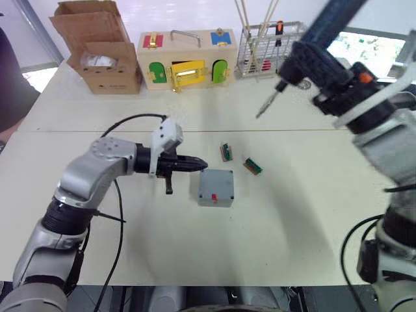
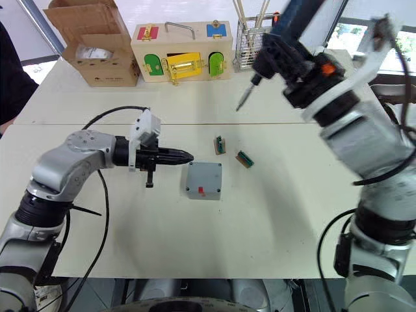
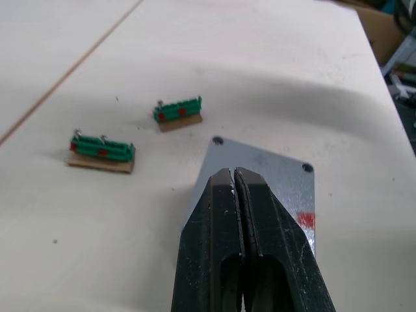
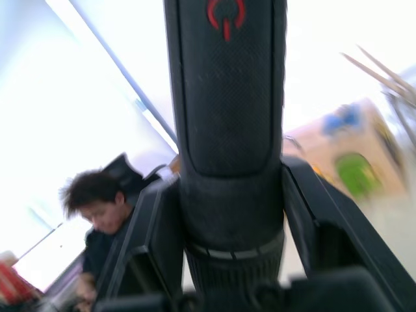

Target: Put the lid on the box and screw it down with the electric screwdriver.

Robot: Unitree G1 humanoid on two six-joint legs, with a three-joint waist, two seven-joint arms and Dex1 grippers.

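Note:
The small grey box (image 1: 216, 187) sits mid-table with its red mark facing me. The flat grey lid (image 3: 273, 172), with screw holes at its corners, lies on top of it. My left gripper (image 1: 203, 164) is shut with nothing in it, its tips (image 3: 234, 174) low over the lid's left edge. My right gripper (image 4: 231, 214) is shut on the electric screwdriver (image 1: 312, 55), a thick black tool with a red power mark (image 4: 225, 14). It is held high over the back right of the table. Its thin bit (image 1: 266, 104) points down and left, well clear of the box.
Two small green parts (image 1: 226, 152) (image 1: 253, 166) lie just behind and right of the box. A wooden latch box (image 1: 185, 62), a cardboard carton (image 1: 97, 49) and a wire rack (image 1: 270, 49) line the far edge. A person (image 1: 10, 84) stands at the left.

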